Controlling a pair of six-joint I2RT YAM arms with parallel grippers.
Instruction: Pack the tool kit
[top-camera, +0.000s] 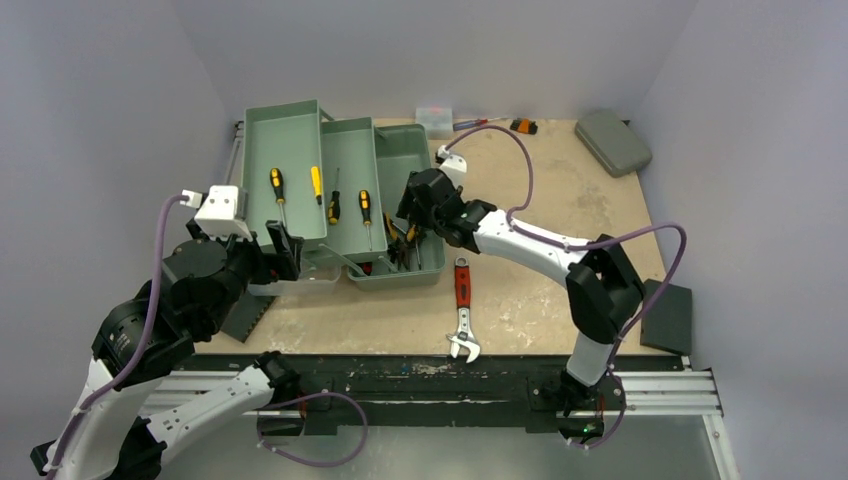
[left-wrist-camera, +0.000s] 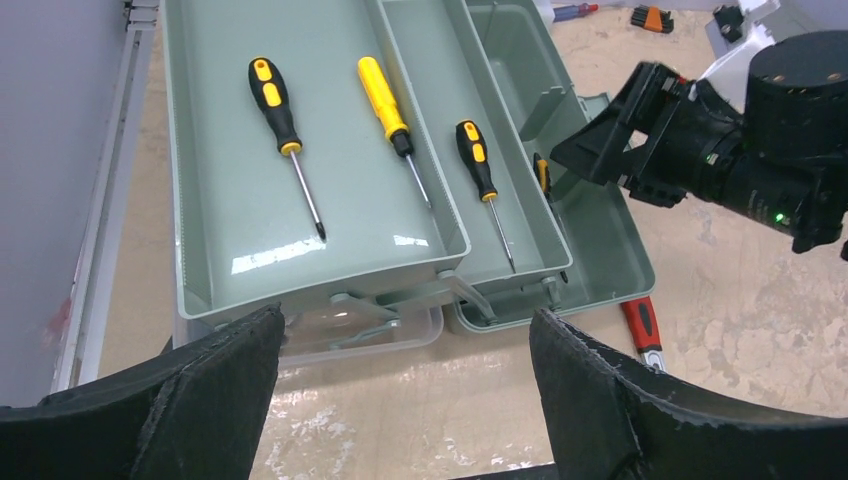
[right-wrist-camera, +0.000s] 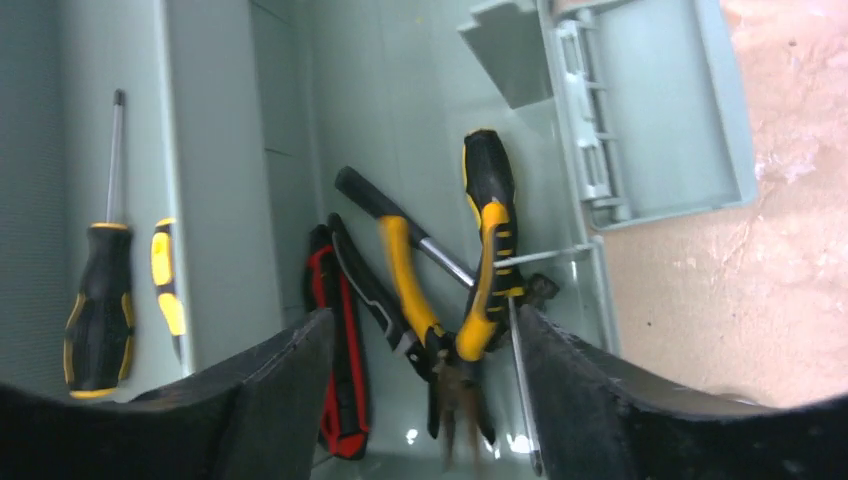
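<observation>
Right end effector (right-wrist-camera: 420, 328) over open toolbox (right-wrist-camera: 400, 90)

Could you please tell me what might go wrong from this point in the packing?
The pliers lie heaped and crossed in the toolbox bottom, under the open right hand; they might stick up and block the trays folding shut. The red wrench lies outside the box and could get left out.
</observation>
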